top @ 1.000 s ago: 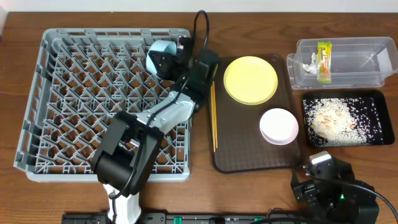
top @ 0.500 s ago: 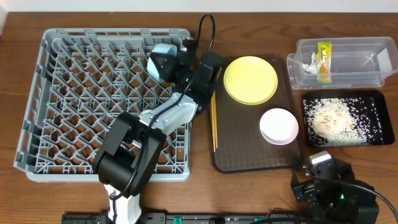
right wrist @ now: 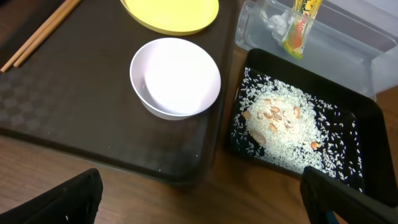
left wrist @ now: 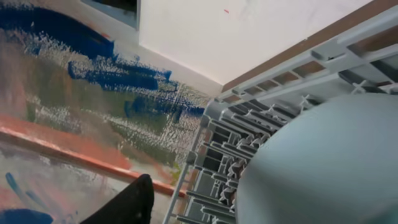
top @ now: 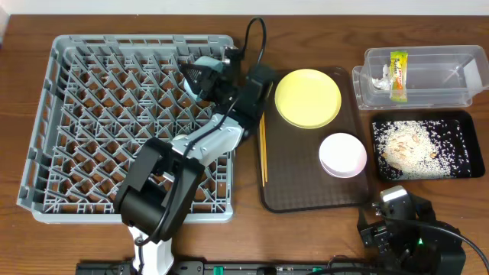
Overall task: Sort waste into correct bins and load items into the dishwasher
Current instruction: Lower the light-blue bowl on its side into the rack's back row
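Pale blue bowl (left wrist: 323, 162), smooth and rounded, in grey lattice rack (top: 92, 114)

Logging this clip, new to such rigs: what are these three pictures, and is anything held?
A two-gripper robot works at a table. One picture looks down from above; the other two come from cameras on the wrists. The left gripper, jaws parted, is at a light blue bowl in the grey dish rack; the right gripper is open and empty. A brown tray carries a yellow plate, white bowl and chopsticks. Rice lies in the black tray, a wrapper in the clear tub.
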`<state>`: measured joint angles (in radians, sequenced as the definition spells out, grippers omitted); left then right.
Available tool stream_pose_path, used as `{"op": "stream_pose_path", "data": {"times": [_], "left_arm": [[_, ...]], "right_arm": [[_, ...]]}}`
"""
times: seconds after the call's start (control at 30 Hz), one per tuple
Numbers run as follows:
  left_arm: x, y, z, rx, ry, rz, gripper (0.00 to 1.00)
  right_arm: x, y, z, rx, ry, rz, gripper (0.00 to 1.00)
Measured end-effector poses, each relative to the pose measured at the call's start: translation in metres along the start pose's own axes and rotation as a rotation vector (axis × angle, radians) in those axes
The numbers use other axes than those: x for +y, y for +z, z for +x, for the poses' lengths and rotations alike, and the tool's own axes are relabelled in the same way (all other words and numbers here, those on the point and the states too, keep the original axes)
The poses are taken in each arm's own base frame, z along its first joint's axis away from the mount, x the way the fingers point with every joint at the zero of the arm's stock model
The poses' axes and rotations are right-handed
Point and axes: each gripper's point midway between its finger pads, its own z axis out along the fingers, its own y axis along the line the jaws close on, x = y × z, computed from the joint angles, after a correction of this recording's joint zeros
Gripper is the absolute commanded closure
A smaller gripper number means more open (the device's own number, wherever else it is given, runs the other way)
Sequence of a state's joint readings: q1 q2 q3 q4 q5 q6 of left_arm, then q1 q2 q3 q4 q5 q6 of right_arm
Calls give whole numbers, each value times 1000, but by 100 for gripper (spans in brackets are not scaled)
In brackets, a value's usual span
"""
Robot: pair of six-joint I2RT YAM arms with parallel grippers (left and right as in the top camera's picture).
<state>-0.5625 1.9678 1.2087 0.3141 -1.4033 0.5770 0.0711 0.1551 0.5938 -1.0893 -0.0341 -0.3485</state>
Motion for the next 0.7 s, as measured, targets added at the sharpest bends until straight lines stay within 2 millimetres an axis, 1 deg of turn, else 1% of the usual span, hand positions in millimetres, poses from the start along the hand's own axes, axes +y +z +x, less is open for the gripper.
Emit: {"op": "stream_pose_path", "data": {"times": [0.2, 0.43, 0.53, 0.6, 0.7], "left_arm": [[-4, -15, -5, -30, 7, 17, 41], [-13, -33, -4, -61, 106, 41, 40], [-15, -35, -2, -63, 136, 44, 39], [-16, -35, 0, -61, 156, 45, 36], [-21, -35, 3, -65, 210, 64, 36]], "right_arm": [[0, 0, 0, 0, 0, 0, 1], [0, 0, 0, 0, 0, 0, 1], [0, 0, 0, 0, 0, 0, 1], [0, 0, 0, 0, 0, 0, 1], [0, 0, 0, 0, 0, 0, 1]]}}
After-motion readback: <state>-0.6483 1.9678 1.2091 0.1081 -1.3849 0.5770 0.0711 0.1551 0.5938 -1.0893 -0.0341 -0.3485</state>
